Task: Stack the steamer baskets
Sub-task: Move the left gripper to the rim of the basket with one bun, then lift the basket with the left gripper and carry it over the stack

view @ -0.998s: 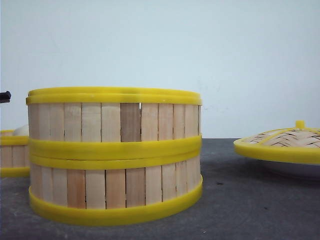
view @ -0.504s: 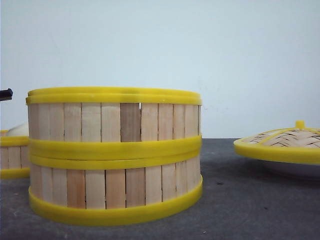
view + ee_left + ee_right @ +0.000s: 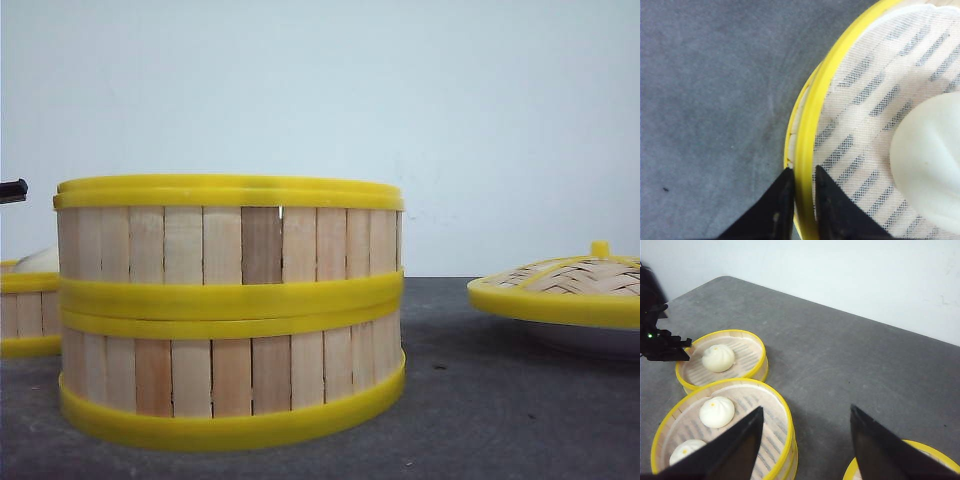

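A: Where do the round slatted-wood steamer baskets with yellow rims sit?

B: Two are stacked (image 3: 230,310) near the middle of the grey desk (image 3: 500,400). The third basket (image 3: 722,360) stands alone beside them, holding one white bun (image 3: 718,358).

A: And the left fingers (image 3: 801,200)?

B: Narrow, pinching that single basket's rim, one inside, one outside.

A: The right fingers (image 3: 805,445)?

B: Spread wide, holding nothing, above the desk beside the stack, which holds two buns (image 3: 716,411).

A: Anything else around?

B: A domed woven-bamboo lid (image 3: 565,285) rests on a white plate (image 3: 590,338), well apart to the right.
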